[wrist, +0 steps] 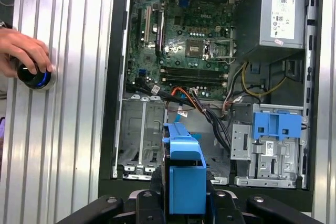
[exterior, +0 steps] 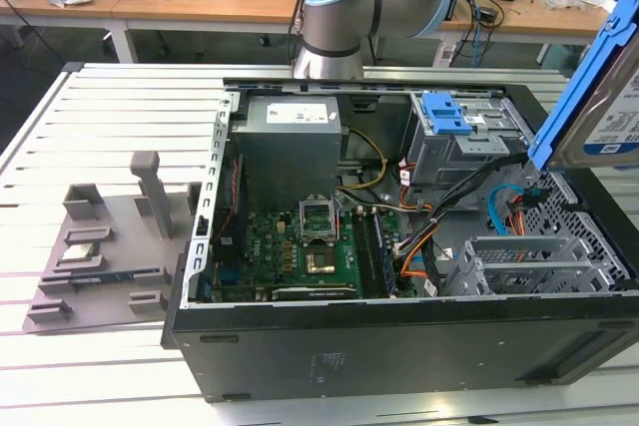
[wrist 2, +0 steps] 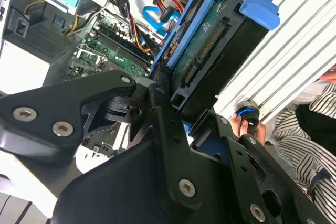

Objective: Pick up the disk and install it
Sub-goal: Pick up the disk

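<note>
The disk [wrist 2: 210, 45], a silver drive in a blue plastic frame, is held in the air with my gripper [wrist 2: 184, 103] shut on it; its circuit side and connector face the second wrist view. In the exterior view the disk [exterior: 609, 97] hangs tilted above the open computer case [exterior: 399, 346] at that view's right edge. The first wrist view looks down along the disk's blue edge [wrist: 184, 174], clamped in my gripper [wrist: 186, 195] above the empty metal drive bay [wrist: 142, 135] inside the case.
A grey cage with a blue latch [exterior: 449, 117] sits at the case's back, beside the power supply [exterior: 290, 147] and motherboard [exterior: 300, 246]. Loose cables [exterior: 499, 207] cross near the bay. A person's hand [wrist: 23, 51] rests on a knob [wrist: 34, 76]. A grey fixture [exterior: 110, 236] lies at the exterior view's left.
</note>
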### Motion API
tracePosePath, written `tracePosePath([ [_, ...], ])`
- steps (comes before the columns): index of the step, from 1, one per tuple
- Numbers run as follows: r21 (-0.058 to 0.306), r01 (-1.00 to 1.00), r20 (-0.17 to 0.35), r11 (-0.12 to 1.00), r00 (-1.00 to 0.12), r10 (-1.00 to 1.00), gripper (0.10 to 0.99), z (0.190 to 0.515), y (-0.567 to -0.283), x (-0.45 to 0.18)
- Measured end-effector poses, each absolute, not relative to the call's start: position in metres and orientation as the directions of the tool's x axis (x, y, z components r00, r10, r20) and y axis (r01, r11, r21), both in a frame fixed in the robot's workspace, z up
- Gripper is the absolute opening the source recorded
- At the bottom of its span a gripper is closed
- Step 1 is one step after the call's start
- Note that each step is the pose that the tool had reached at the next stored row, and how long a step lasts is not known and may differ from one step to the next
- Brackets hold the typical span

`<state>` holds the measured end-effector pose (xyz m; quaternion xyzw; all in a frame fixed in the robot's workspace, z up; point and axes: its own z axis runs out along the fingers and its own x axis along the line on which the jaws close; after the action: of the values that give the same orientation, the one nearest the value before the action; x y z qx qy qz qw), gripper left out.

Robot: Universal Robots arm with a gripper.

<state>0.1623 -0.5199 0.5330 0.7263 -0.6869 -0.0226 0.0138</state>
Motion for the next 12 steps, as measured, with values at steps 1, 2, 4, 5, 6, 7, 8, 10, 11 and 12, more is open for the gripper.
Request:
tracePosePath([
  [1,0.051,-0.997,-0.014,-0.056,0.055,-0.998,0.369,0.533,-0.521,0.162],
  [2,0.051,-0.997,-0.014,-0.056,0.055,-0.998,0.369,0.533,-0.524,0.162],
  [4,0.051,-0.997,-0.014,-0.056,0.055,-0.998,0.369,0.532,-0.526,0.162],
  [5,0.051,-0.997,-0.014,-0.056,0.055,-0.998,0.369,0.532,-0.528,0.161],
  [6,0.051,-0.997,-0.014,-0.056,0.055,-0.998,0.369,0.532,-0.529,0.161],
  [7,0.051,-0.997,-0.014,-0.056,0.055,-0.998,0.369,0.532,-0.530,0.161],
  [8,0.051,-0.997,-0.014,-0.056,0.055,-0.998,0.369,0.532,-0.531,0.161],
  [10,0.051,-0.997,-0.014,-0.056,0.055,-0.998,0.369,0.532,-0.533,0.161],
  [11,0.051,-0.997,-0.014,-0.056,0.055,-0.998,0.369,0.531,-0.534,0.161],
  [12,0.051,-0.997,-0.014,-0.056,0.055,-0.998,0.369,0.531,-0.535,0.161],
])
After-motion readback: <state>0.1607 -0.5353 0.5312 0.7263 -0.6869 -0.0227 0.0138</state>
